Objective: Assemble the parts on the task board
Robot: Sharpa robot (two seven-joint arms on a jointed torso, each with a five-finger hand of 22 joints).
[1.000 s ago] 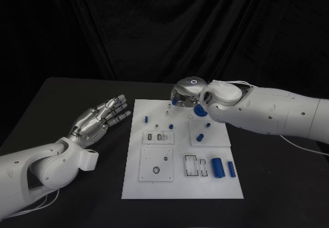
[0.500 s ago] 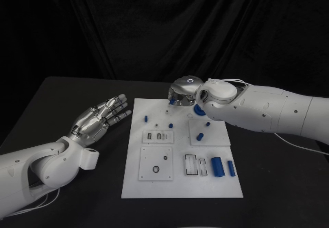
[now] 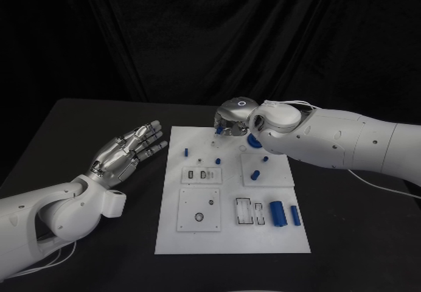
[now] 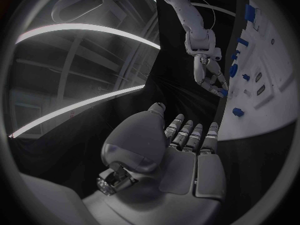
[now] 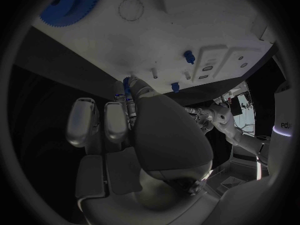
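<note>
Head view has my right hand (image 3: 233, 119) over the far edge of the task board (image 3: 230, 234), fingers curled down and pinching a small blue part (image 3: 219, 129) at their tips. My right wrist view shows the same blue part (image 5: 127, 83) held between my fingertips (image 5: 139, 86), just above the white board (image 5: 187, 15) and near a thin peg (image 5: 155, 73) standing in it; whether the part touches the board I cannot tell. A blue gear (image 5: 70, 4) lies on the board just beside this hand.

My left hand (image 3: 131, 148) hangs above the black table (image 3: 79, 131), just off the board's left edge, flat, fingers stretched out with slight gaps, holding nothing. From my left wrist, the palm (image 4: 178, 155) points toward the board (image 4: 262, 70), with my right hand (image 4: 209, 75) well beyond it.

Between my two hands small blue pegs (image 3: 187, 151) stand in the board. Nearer my body than my right hand, two blue cylinders (image 3: 278, 213) lie side by side next to open slots (image 3: 250, 212).
</note>
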